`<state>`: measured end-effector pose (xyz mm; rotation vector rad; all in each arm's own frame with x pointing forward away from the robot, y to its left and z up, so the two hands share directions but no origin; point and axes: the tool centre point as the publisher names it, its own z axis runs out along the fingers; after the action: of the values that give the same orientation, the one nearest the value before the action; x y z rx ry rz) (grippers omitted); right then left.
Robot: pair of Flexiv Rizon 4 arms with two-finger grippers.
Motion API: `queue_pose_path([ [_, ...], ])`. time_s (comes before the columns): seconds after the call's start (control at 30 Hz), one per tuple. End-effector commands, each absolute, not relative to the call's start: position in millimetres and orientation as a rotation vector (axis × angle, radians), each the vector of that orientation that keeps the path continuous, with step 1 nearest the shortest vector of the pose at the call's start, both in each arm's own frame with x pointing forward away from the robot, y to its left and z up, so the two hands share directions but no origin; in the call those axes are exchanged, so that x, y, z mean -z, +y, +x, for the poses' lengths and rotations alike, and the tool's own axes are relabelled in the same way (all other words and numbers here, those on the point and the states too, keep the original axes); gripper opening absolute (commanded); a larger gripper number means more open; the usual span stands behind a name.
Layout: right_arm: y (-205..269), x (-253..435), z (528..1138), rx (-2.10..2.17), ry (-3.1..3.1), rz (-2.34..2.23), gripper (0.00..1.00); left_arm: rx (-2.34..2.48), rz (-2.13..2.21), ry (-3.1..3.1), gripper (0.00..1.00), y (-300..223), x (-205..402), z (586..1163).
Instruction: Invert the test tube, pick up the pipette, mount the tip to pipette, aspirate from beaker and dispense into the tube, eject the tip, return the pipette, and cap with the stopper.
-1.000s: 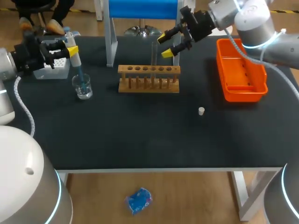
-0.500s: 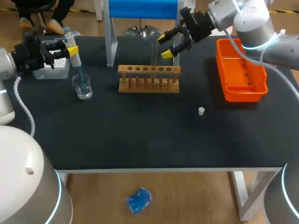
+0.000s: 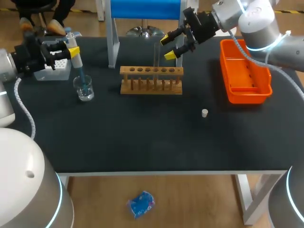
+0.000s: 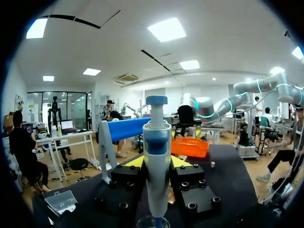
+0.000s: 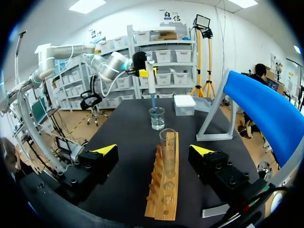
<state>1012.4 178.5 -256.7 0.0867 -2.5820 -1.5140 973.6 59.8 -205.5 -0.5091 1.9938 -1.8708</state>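
The pipette stands upright at the table's far left, its thin blue tip dipped into the small clear beaker, so the step in hand is judged to be aspiration. The left gripper is clamped on the pipette's white barrel from both sides, below the blue plunger cap; the left wrist view shows the barrel squeezed between the two yellow-tipped fingers. The pipette is probably light, stiff plastic with a smooth barrel, so this mid-body grip should suit it, provided the tool is kept vertical; the fine tip likely bends or pops off if it knocks the glass. The beaker looks light and fragile and could tip if it is dragged sideways. Just behind the left gripper sits the white tip box. Toward the middle, the wooden rack holds the test tube upright; it is thin, slippery glass and is best taken gently near its upper half. The right gripper hovers beside the tube, fingers wide apart and holding nothing; in the right wrist view the tube stands between them, untouched. The small stopper lies alone on the black table, near the orange bin.
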Motion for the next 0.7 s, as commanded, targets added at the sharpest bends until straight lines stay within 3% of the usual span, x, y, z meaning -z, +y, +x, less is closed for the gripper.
queue_pose_path([
  [0.03,178.1,255.9,1011.7,1.511,-2.585,0.086,1.00,1.873,-0.506,1.994,0.00,60.3,205.7,973.9],
  [0.7,178.1,255.9,1011.7,1.511,-2.585,0.086,1.00,1.852,-0.458,2.006,0.00,62.1,184.4,972.2],
])
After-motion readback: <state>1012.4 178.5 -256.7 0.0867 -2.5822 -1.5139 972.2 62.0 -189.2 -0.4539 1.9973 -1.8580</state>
